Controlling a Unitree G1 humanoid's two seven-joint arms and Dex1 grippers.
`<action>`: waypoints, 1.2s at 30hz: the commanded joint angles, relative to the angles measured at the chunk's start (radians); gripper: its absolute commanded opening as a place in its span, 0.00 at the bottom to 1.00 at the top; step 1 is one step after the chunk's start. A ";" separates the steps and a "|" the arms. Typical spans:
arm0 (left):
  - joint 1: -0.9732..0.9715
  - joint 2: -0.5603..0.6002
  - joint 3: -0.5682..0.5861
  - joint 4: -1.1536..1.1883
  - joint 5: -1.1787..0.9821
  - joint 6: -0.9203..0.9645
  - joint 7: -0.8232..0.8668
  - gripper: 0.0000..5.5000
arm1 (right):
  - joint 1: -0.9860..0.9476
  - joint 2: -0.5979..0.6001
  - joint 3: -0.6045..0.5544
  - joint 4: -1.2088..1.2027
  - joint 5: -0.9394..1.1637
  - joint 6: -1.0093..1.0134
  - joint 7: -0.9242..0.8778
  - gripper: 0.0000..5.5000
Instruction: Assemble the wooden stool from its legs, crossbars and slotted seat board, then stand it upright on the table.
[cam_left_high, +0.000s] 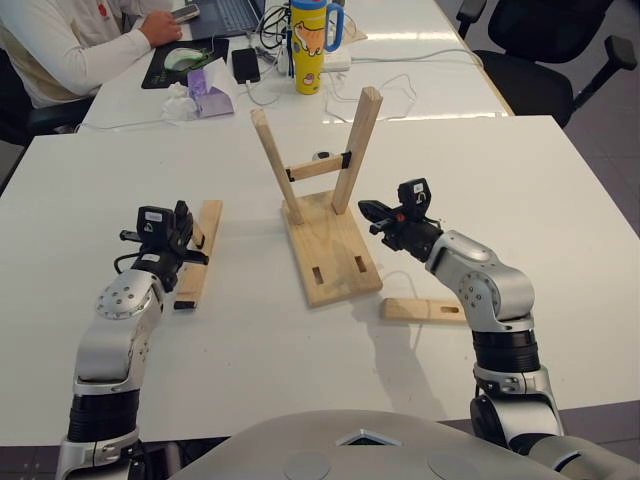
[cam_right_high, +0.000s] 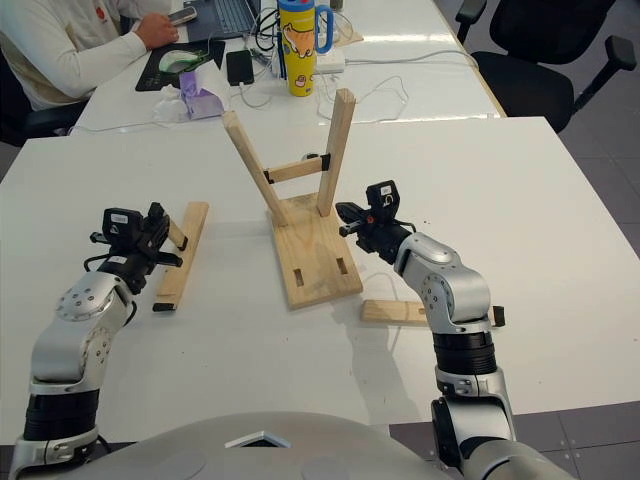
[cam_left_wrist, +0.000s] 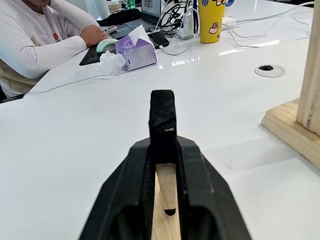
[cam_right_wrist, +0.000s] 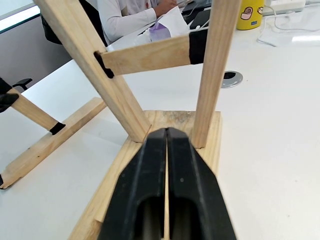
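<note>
The seat board (cam_left_high: 330, 255) is lying flat at the middle of the bench (cam_left_high: 560, 250). Two standing legs (cam_left_high: 358, 150) are rising from its far end, and a crossbar (cam_left_high: 317, 167) is bridging them. At the board's near end, two slots (cam_left_high: 317, 274) are sitting unfilled.

Left of the board, a loose leg (cam_left_high: 200, 260) is lying on the bench, its long axis running roughly parallel to the board's. The left gripper (cam_left_high: 192, 238) is sitting at that leg's outer side, jaws clamping narrow on the crossbar stub (cam_right_wrist: 32, 111) that is angling up from it. That makes the left arm much the nearer one to this piece, and the open slots are lying to its right, towards the board's near end.

The right gripper (cam_left_high: 364, 211) is hovering just off the board's right edge, beside the foot of the standing pair, jaws pressed together and carrying nothing. Just right of the board's near corner, a second loose leg (cam_left_high: 415, 310) is lying crosswise, partly under the right forearm.

The route from the held piece to the slots is looking open. Beyond the board's far end, a mug (cam_left_high: 308, 45) and a tissue box (cam_left_high: 208, 95) are standing well clear.
</note>
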 joint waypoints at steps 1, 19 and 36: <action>0.008 -0.008 0.006 0.054 0.015 0.034 -0.019 0.22 | -0.003 0.006 -0.001 0.000 -0.003 -0.009 0.000 0.00; -0.153 -0.005 0.052 -0.126 0.109 0.010 0.014 0.37 | -0.008 0.004 0.004 0.012 -0.008 -0.021 0.007 0.00; -0.614 0.021 0.249 -0.083 -0.101 0.119 -0.006 0.00 | -0.023 0.004 0.011 0.024 -0.011 -0.033 0.016 0.00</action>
